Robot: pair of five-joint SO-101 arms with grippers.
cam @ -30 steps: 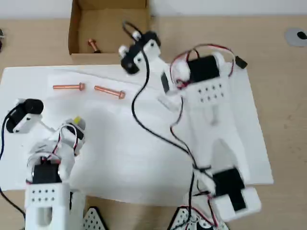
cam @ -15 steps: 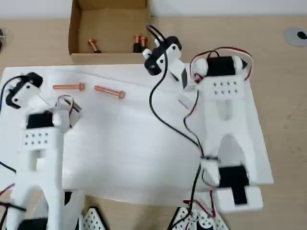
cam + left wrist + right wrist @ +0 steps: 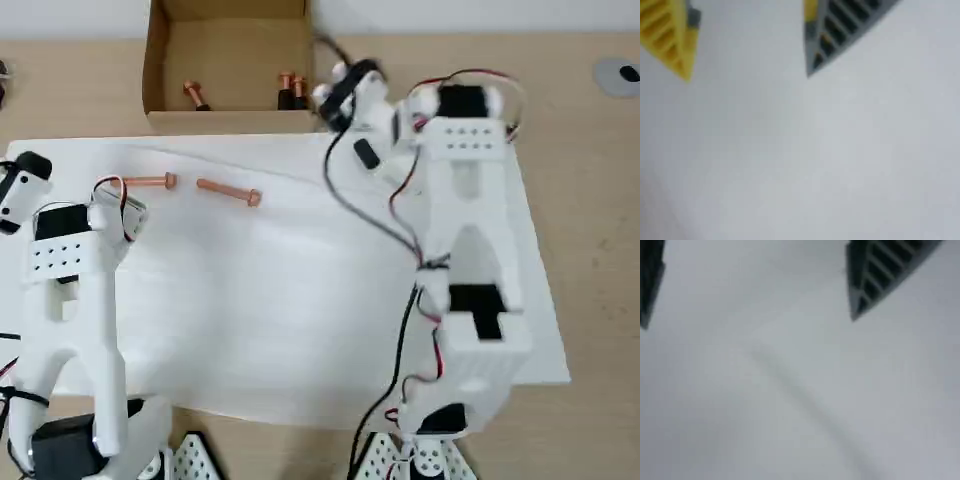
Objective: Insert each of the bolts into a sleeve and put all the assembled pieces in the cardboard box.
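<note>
Two bare copper bolts lie on the white sheet [image 3: 300, 300], one [image 3: 143, 181] at the far left and one [image 3: 228, 191] just right of it. The cardboard box [image 3: 153, 70] at the back holds one copper piece with a dark end [image 3: 195, 96] on its left side and a pair [image 3: 291, 90] on its right side. My left arm [image 3: 62, 260] stands over the sheet's left edge, close to the leftmost bolt. Its gripper [image 3: 747, 75] is open over bare paper. My right arm [image 3: 465, 180] stretches to the box's right corner. Its gripper [image 3: 750, 320] is open above a crease in the paper.
Wooden tabletop [image 3: 590, 200] surrounds the sheet. A grey disc [image 3: 615, 75] lies at the far right edge. Red and black cables [image 3: 345, 205] trail from the right arm across the sheet.
The left arm has stretched from the front of the sheet toward the leftmost bolt. The right arm's head has swung right, away from the box, uncovering the pair of pieces inside.
</note>
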